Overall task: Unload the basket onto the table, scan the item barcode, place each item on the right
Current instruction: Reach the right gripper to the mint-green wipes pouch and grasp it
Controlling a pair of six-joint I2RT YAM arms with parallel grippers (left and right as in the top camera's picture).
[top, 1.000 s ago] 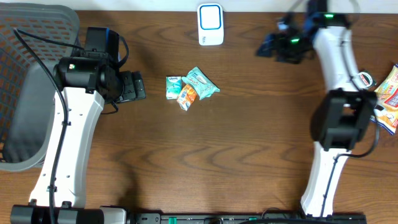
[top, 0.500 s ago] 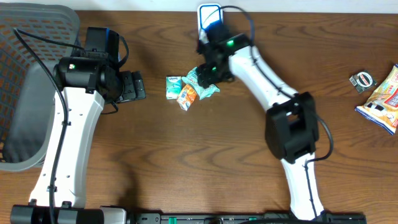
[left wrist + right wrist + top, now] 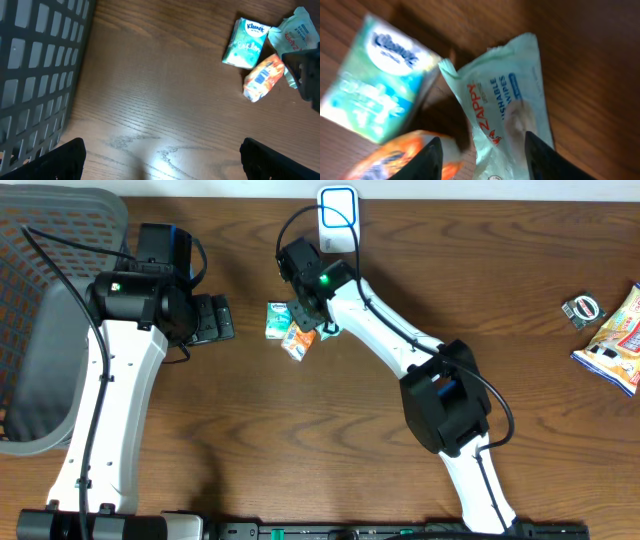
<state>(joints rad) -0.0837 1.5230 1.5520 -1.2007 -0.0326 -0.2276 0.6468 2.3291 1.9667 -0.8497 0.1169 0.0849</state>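
Note:
Three small items lie together at table centre: a teal Kleenex pack [image 3: 278,320] [image 3: 375,85], an orange packet [image 3: 299,337] [image 3: 395,160] and a pale green Zappy wipes pack [image 3: 505,105] [image 3: 295,32]. My right gripper [image 3: 312,315] [image 3: 485,160] hovers right over them. It is half open and closing, with its dark fingers on either side of the wipes pack and a gap at the left finger. The white barcode scanner [image 3: 338,218] stands at the back edge. My left gripper [image 3: 210,318] [image 3: 162,165] is wide open over bare wood, left of the items.
A grey mesh basket [image 3: 40,300] [image 3: 35,65] fills the far left. A snack bag [image 3: 615,340] and a small packet [image 3: 583,308] lie at the right edge.
My right arm has swung from the far right, past the scanner, down onto the cluster of items, and its jaws have narrowed. The left arm has not moved.

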